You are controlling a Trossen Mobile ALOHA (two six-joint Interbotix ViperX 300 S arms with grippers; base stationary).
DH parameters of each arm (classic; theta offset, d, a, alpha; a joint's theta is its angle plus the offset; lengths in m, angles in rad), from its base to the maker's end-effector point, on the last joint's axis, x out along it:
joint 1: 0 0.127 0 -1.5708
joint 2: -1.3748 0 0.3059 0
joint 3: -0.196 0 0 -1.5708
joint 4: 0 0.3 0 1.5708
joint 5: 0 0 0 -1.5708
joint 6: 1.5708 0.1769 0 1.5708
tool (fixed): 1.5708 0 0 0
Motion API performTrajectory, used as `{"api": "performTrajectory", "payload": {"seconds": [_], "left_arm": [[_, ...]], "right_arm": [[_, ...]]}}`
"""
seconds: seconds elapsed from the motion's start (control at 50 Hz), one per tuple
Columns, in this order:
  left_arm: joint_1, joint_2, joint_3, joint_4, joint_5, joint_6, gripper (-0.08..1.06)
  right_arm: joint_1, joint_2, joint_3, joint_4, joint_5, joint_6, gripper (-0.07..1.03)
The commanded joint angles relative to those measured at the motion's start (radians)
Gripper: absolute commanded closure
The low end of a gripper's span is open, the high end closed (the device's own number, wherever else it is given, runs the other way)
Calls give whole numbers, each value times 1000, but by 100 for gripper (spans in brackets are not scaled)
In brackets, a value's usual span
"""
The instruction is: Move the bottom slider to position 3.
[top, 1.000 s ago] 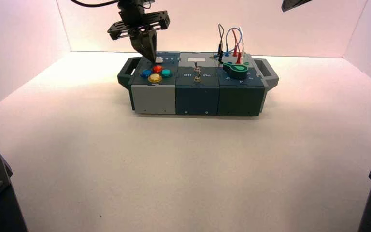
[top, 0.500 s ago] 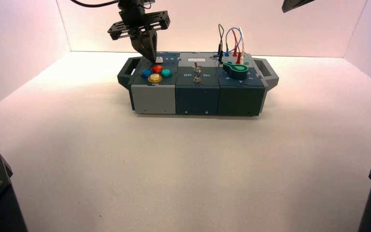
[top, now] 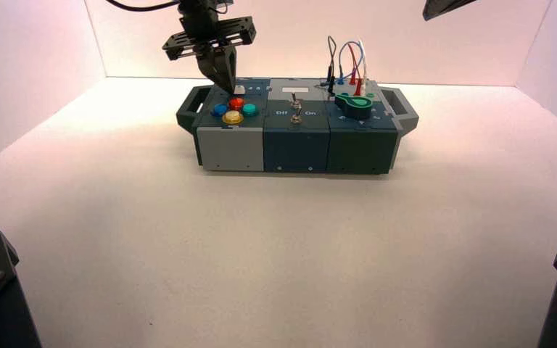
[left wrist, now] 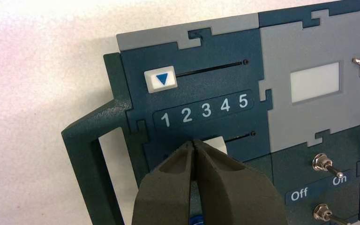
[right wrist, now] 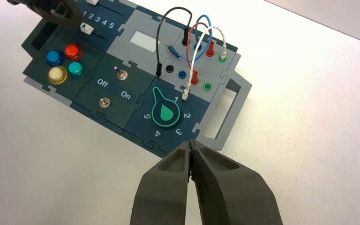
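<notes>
On the box's (top: 297,148) left rear panel, the bottom slider (left wrist: 217,144) sits between the numerals (left wrist: 206,110) and the buttons (top: 236,104). The left gripper (left wrist: 193,142), fingertips together, holds nothing and overlaps the slider's outline. The right gripper (right wrist: 191,141), likewise closed and empty, is idle right of the box.

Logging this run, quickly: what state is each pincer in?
Left pincer: closed, at the bottom slider, gripping nothing visible.
Right pincer: closed, empty.

Claw (left wrist: 193,143) shut beside white bottom slider (left wrist: 217,144).
</notes>
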Motion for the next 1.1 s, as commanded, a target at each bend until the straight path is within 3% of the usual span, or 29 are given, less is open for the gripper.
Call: {"api": "performTrajectory", "payload": {"seconds": [0.02,0.7,1.1], "left_arm": [[-12,-15,-20,-3,-2,-3,100],[-9,-9,-38,0,14,-3,100],[48,-78,-55,12,97,2,100]], "right_arm": [[-2,-5,-11,2,-6,-5,98],[-2,-3,-11,2,-5,-5,98],[-2,-2,-11,0,-5,-5,98]]}}
